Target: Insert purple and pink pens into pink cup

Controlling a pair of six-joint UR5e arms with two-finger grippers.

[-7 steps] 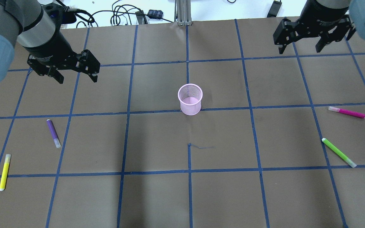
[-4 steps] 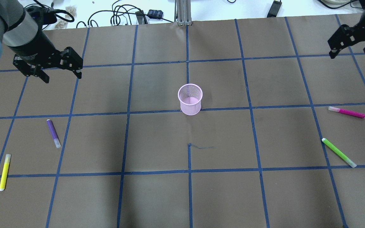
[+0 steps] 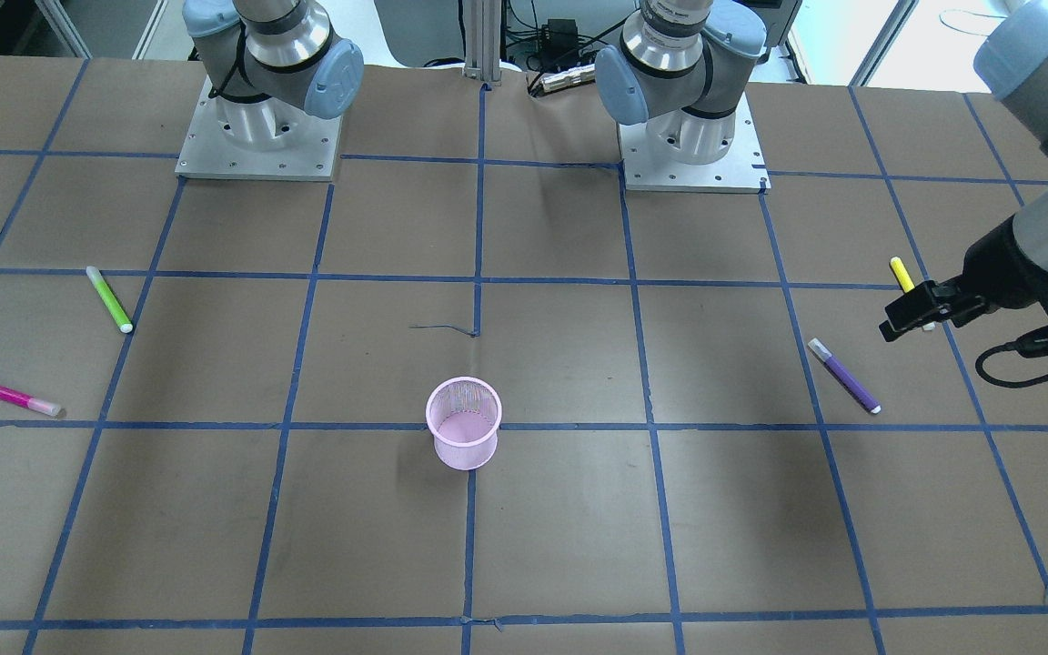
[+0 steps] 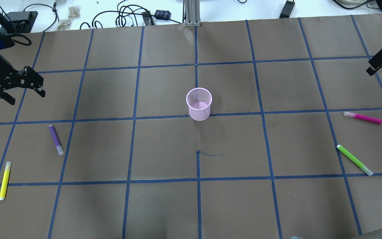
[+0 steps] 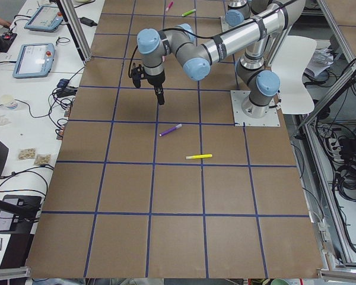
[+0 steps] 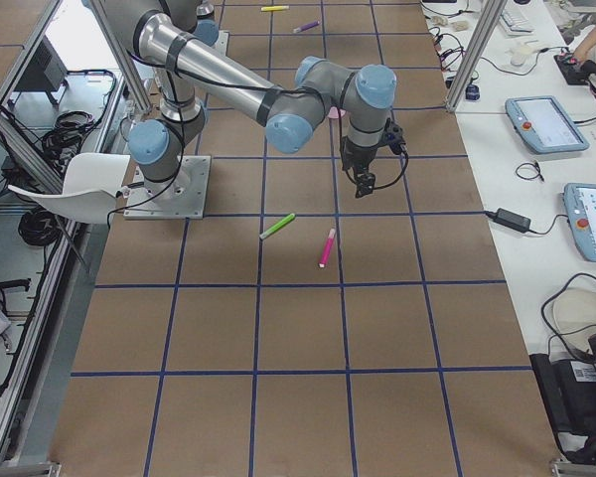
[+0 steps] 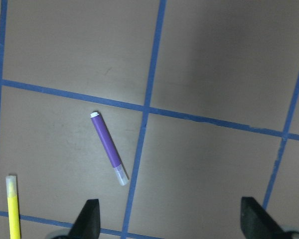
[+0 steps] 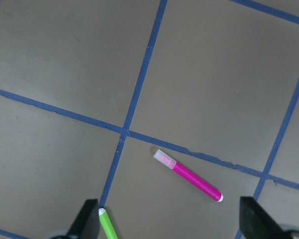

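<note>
The pink mesh cup (image 4: pixel 199 103) stands upright at the table's middle, also in the front view (image 3: pixel 463 423). The purple pen (image 4: pixel 56 139) lies flat on the left side and shows in the left wrist view (image 7: pixel 109 148). My left gripper (image 4: pixel 27 97) hangs open and empty above the table, beyond the purple pen. The pink pen (image 4: pixel 363 117) lies flat on the right side and shows in the right wrist view (image 8: pixel 188 175). My right gripper (image 8: pixel 170 221) is open and empty above it, mostly past the overhead view's right edge (image 4: pixel 378 63).
A yellow pen (image 4: pixel 4 180) lies at the near left, close to the purple pen. A green pen (image 4: pixel 354 160) lies near the pink pen. Cables (image 4: pixel 128 16) lie past the table's far edge. The two arm bases (image 3: pixel 688 136) stand at the robot's side.
Both arms have swung outward. The left gripper moved left, over the purple pen's area. The right gripper moved right, to the overhead view's edge. The pens and the cup have not moved.
</note>
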